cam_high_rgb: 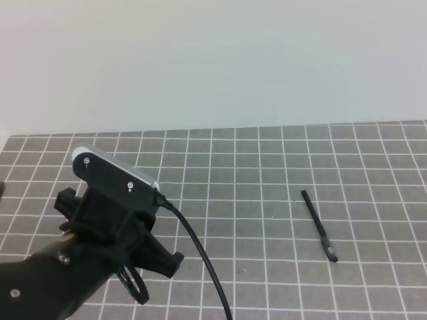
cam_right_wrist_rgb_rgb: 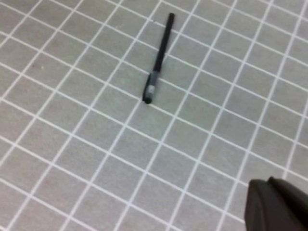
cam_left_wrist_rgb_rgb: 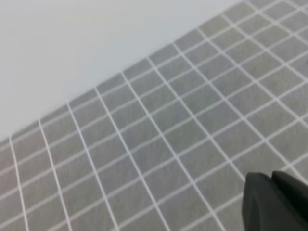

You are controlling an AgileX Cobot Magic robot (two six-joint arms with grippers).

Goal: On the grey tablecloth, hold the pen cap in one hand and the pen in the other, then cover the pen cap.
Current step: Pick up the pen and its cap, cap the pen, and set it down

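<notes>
One pen (cam_high_rgb: 318, 225) is lying alone on the grey tablecloth (cam_high_rgb: 267, 173), right of centre, running diagonally with its tip pointing toward the near right, while both grippers' fingers are sitting pressed together, holding nothing.

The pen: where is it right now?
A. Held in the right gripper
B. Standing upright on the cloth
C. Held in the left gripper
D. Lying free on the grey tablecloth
D: the pen lies flat on the grey tablecloth, with no gripper touching it in the high or right wrist view.
</notes>
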